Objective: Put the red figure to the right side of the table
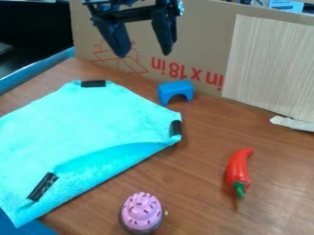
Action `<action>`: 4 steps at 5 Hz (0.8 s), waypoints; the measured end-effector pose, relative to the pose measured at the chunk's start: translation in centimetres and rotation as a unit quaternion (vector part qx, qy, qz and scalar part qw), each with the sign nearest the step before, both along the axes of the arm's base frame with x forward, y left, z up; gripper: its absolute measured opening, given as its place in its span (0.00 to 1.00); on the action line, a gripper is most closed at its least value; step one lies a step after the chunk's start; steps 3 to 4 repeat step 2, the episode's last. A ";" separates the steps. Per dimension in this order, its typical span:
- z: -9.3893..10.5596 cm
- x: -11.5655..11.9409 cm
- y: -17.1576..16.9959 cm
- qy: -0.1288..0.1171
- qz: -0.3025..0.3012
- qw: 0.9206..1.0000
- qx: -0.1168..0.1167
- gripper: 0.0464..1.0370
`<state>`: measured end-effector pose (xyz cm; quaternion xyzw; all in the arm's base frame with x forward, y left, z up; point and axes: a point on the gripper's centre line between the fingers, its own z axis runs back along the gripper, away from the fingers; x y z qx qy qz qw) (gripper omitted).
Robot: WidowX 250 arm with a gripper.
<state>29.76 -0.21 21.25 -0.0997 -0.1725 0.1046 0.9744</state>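
Red, curved, green-stemmed chili pepper (238, 169) lay on the brown wooden desk (190, 183);
black two-finger gripper (145, 54) hung well apart from it; its jaws stood open, empty.

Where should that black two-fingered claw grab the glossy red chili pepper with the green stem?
Probably around the thick middle of the glossy red chili pepper, coming straight down from above, one finger on each long side. It lies lengthwise on the brown wooden table, and its far end narrows and bends, so that tip likely offers a poorer hold.
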 end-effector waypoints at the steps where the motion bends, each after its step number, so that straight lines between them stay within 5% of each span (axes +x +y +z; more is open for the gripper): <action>1: -0.1 0.0 0.2 0.001 0.004 1.000 0.000 0.96; 4: -0.1 0.0 0.2 0.001 0.004 1.000 0.000 0.96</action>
